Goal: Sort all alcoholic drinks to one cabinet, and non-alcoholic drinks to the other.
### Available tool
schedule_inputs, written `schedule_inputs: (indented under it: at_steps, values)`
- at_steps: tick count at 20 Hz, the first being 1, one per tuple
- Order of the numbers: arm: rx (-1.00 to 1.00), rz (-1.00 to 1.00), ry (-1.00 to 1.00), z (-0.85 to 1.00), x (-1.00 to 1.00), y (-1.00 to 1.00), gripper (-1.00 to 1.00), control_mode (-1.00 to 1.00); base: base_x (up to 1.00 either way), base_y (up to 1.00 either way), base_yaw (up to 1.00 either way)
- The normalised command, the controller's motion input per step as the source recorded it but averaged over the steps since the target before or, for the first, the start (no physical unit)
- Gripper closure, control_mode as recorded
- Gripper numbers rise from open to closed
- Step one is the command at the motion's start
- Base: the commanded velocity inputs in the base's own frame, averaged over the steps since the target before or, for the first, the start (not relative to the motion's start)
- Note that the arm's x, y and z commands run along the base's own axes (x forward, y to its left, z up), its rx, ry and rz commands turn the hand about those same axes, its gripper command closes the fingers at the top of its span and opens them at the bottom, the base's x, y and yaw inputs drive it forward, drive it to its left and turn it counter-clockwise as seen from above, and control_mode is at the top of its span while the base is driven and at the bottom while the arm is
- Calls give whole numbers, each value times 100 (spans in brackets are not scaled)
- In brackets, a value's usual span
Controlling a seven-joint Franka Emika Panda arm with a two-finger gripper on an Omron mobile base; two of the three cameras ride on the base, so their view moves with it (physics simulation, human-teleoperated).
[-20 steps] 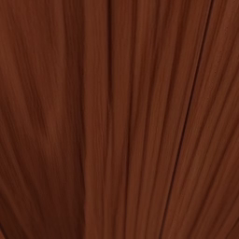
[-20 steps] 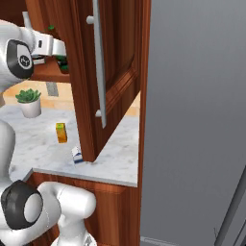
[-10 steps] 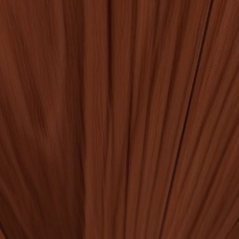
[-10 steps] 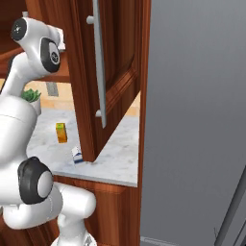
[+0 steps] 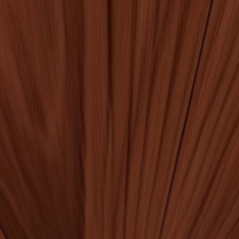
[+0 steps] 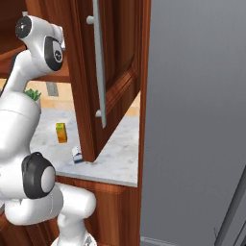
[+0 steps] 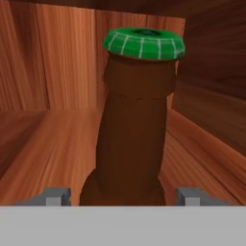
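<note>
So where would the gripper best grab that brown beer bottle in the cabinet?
On the straight neck of the brown beer bottle, below the green cap, coming in level from the open front. It stands upright on the shelf, and the neck already sits between the spread fingertips.

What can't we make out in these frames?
- Brown beer bottle with green cap, hand view: base and label cut off by the bottom edge.
- White-and-blue milk carton, right base view: partly hidden behind the open red-brown cabinet door.
- Left base view: wood grain blocks the scene.
</note>
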Motion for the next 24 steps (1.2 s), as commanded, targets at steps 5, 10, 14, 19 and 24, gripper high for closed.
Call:
schedule_inputs:
  at_steps: [5, 10, 14, 19, 24]
  values:
    - [0, 1, 5, 3, 21, 0, -100, -100, 0, 0, 0]
    - [0, 0, 0, 0, 3, 0, -100, -100, 0, 0, 0]
    - [0, 0, -3, 0, -87, 0, -100, -100, 0, 0, 0]
    - [2, 0, 0, -29, -100, 0, -100, -100, 0, 0, 0]
    - [0, 0, 3, -84, -100, 0, -100, -100, 0, 0, 0]
